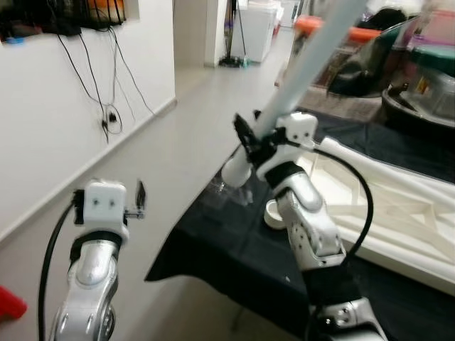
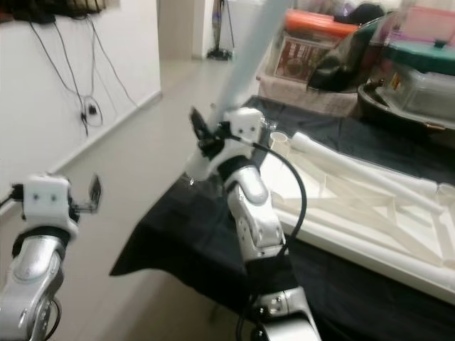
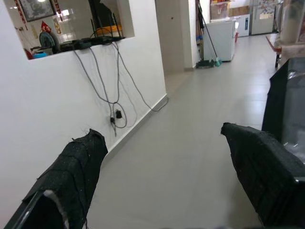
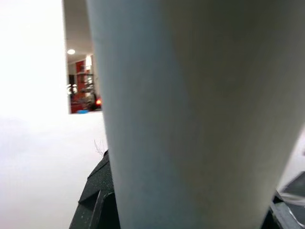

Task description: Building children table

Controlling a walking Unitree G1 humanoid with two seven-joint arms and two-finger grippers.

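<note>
Fingers of right gripper (image 1: 249, 142) pinch white table leg (image 1: 306, 67), arm raised over black tabletop (image 1: 234, 249); left gripper (image 3: 162, 181) fingers spread, arm idle.

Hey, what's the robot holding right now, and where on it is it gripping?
The right gripper holds a white table leg near its lower end; the left gripper is empty.

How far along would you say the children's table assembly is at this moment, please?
Early stage. Done: the white tabletop lies underside up on the black-covered table. In hand: the right gripper is clamped on a white table leg, lifted and tilted. Left: fitting this leg; another leg rests on the tabletop. The left gripper is open over the floor.
</note>
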